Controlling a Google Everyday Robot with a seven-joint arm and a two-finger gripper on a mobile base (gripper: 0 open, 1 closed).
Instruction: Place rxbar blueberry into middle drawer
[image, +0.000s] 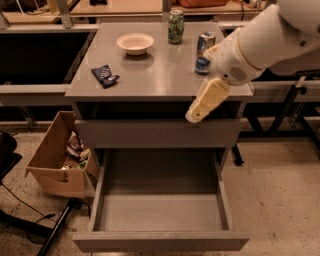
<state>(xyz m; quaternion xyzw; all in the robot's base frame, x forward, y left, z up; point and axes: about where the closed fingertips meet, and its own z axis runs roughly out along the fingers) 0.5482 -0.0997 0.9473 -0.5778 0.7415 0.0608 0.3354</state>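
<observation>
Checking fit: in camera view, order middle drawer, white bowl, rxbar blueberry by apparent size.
The middle drawer, nearest.
The white bowl.
The rxbar blueberry, barely smaller.
The gripper hangs at the tabletop's front edge.

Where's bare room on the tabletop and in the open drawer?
The middle drawer floor is entirely bare. Tabletop: free centre between rxbar blueberry, bowl and blue-and-white can; some room along the back. The gripper hangs at the front right edge.
</observation>
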